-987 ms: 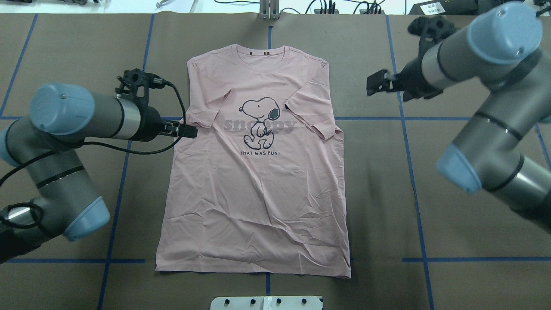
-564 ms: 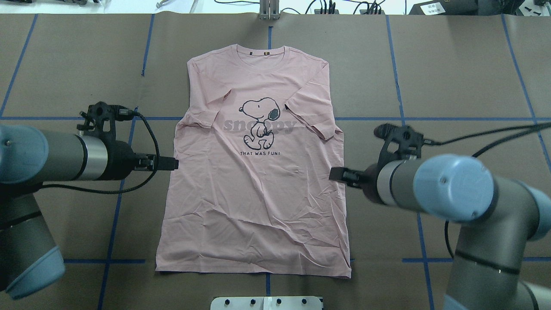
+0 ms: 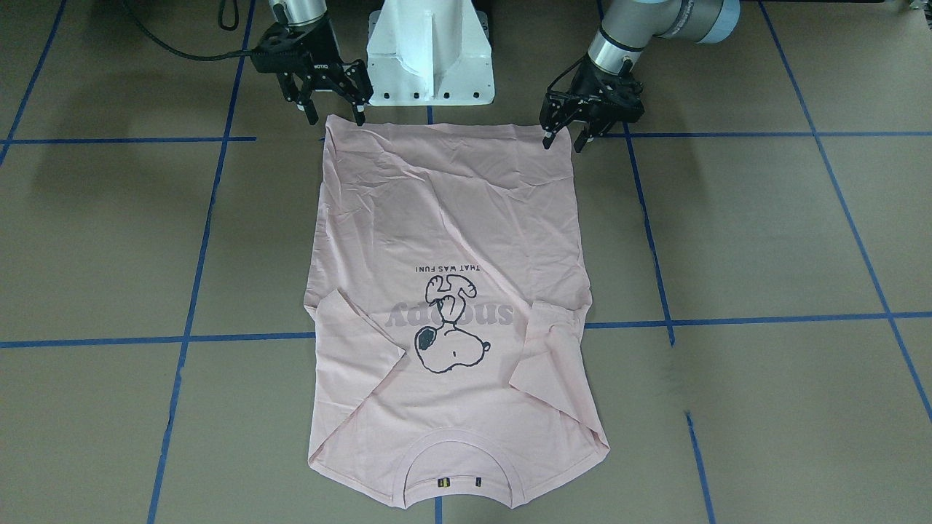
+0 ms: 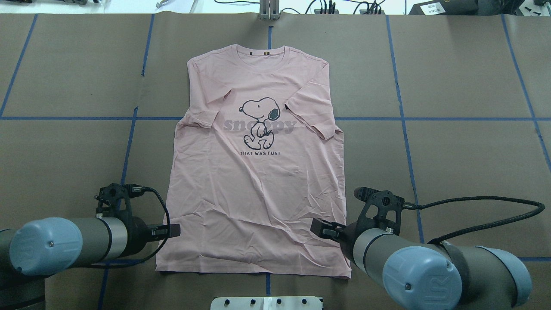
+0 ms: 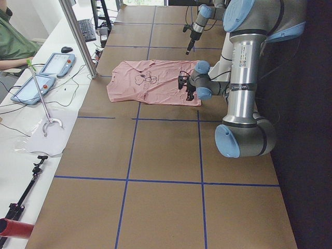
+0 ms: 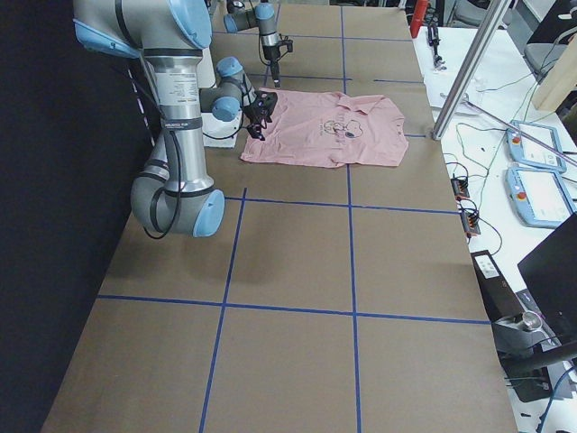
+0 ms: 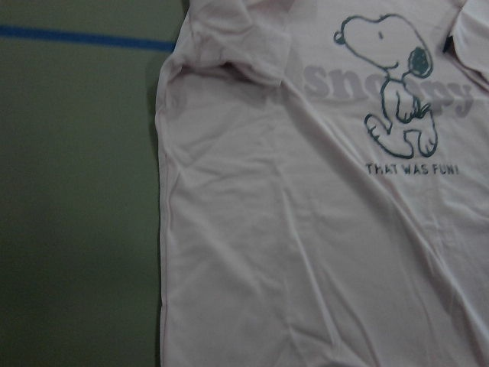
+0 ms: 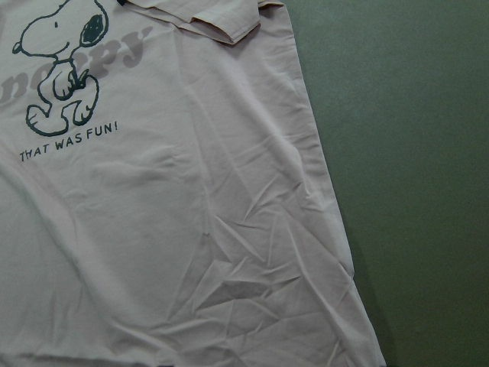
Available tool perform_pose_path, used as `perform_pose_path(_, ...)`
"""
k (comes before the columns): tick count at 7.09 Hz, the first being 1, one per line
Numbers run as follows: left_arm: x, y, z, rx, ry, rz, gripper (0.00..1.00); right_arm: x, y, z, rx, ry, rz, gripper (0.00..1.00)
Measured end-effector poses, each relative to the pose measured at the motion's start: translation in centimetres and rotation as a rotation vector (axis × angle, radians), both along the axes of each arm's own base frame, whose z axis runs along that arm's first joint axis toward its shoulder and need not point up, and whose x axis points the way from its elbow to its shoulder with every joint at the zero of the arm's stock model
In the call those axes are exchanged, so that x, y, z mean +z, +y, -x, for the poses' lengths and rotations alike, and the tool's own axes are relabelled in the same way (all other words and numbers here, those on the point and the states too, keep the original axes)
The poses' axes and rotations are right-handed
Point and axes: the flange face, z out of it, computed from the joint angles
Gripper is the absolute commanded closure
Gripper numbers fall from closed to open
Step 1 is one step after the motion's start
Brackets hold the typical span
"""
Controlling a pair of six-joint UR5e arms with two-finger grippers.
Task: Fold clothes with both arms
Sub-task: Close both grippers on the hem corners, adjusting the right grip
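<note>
1. The T-shirt lies flat on the counter, print side up, with its sleeves turned in and its hem towards me.
2. My left hand and right hand hang at the two hem corners, fingers parted and holding nothing. I judge they are placed there to pinch the hem and carry it to the collar.
3. The print reads "snoopy" in grey across the dog, with "THAT WAS FUN!" beneath.
</note>
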Motion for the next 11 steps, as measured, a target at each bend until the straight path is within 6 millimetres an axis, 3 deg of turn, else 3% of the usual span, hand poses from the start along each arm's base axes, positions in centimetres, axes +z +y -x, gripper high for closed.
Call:
perform_pose_path(4,1.1,3.8,-1.9,0.059,-0.063,0.024,0.37,0.1,0.3,0.2,0.001,0.003,-0.003,0.07)
perform_pose_path(8,1.5,4.7,-2.4,0.076,-0.086,0.028,0.38,0.1,0.4,0.3,0.003,0.005,-0.007,0.07)
perform_pose_path(9,1.5,4.7,-2.4,0.077,-0.088,0.028,0.44,0.1,0.4,0.3,0.003,0.005,-0.007,0.06)
perform_pose_path(10,1.5,4.7,-2.4,0.078,-0.089,0.028,0.72,0.2,0.4,0.3,0.003,0.005,-0.007,0.06)
perform_pose_path(11,1.5,4.8,-2.5,0.078,-0.089,0.029,0.81,0.2,0.4,0.3,0.003,0.005,-0.007,0.06)
